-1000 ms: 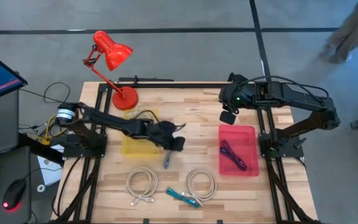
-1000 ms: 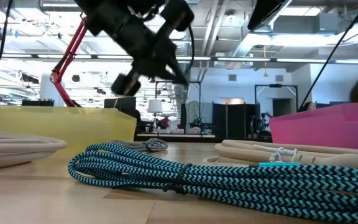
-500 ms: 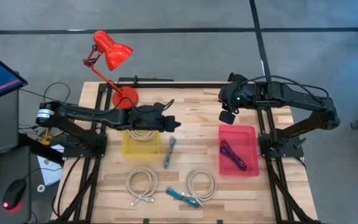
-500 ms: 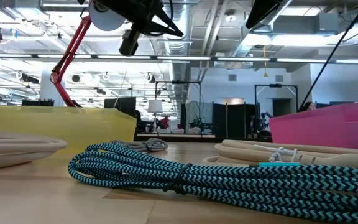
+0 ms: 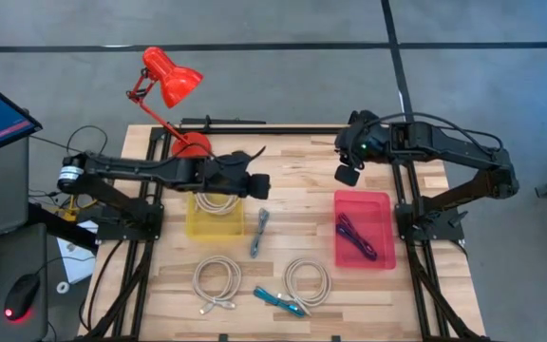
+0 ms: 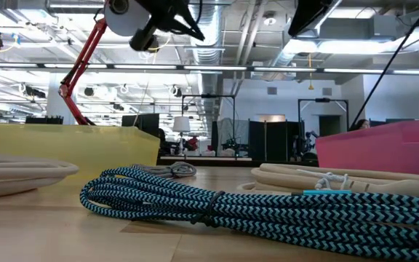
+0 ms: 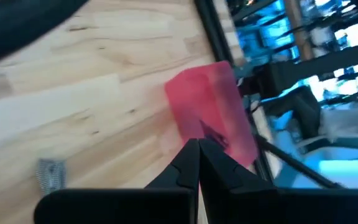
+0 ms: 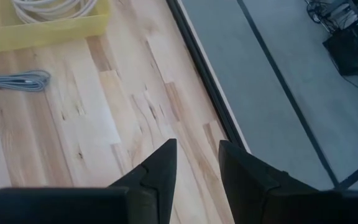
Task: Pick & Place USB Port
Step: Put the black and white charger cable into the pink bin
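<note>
A grey cable bundle (image 5: 259,231) lies flat on the wood between the yellow bin (image 5: 192,226) and the pink bin (image 5: 385,204). It also shows in the right wrist view (image 8: 14,81) and the left wrist view (image 7: 51,174). A white cable (image 5: 215,201) sits in the yellow bin, and a purple one (image 5: 356,237) in the pink bin. My left gripper (image 5: 254,182) hangs shut and empty over the yellow bin's far right corner; its fingertips meet (image 7: 197,144). My right gripper (image 5: 348,176) waits open (image 8: 197,152) above the table's far side, beyond the pink bin.
Two white cable coils (image 5: 216,282) (image 5: 307,280) and a teal braided cable (image 5: 281,301) lie near the table's near edge; the teal one fills the low view's foreground (image 6: 217,200). A red desk lamp (image 5: 174,81) stands at the far left corner.
My left gripper has risen and drawn back from over the grey cable bundle toward the table's far edge, ending above the yellow bin's far right corner. The grey bundle, half covered by the gripper before, now lies in full view on the table.
</note>
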`<state>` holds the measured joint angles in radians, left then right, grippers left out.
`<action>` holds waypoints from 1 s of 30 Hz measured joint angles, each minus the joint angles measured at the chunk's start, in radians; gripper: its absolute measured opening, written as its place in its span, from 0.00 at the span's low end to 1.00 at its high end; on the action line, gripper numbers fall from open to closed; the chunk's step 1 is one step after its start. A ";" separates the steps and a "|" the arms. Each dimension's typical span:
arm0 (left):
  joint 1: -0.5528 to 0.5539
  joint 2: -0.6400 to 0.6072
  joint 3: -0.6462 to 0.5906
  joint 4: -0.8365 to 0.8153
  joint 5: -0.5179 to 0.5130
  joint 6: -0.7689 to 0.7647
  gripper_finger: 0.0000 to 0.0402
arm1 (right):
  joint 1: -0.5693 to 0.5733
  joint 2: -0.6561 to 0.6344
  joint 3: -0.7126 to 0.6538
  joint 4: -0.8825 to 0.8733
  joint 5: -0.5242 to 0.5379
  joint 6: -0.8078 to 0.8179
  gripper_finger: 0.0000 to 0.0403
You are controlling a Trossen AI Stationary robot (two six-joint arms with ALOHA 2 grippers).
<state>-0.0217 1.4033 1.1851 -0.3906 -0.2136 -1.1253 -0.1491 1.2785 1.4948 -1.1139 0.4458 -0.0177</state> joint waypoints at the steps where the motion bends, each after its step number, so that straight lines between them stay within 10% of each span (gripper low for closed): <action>1: 0.000 0.012 0.027 -0.036 -0.005 0.012 0.01 | -0.004 0.000 0.000 0.000 0.000 0.000 0.28; 30: -0.050 0.515 0.507 -0.758 0.058 -0.011 0.01 | -0.045 0.000 0.000 -0.015 0.000 0.011 0.28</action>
<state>-0.0715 1.9185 1.6921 -1.1491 -0.1551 -1.1360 -0.1936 1.2788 1.4948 -1.1285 0.4454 -0.0071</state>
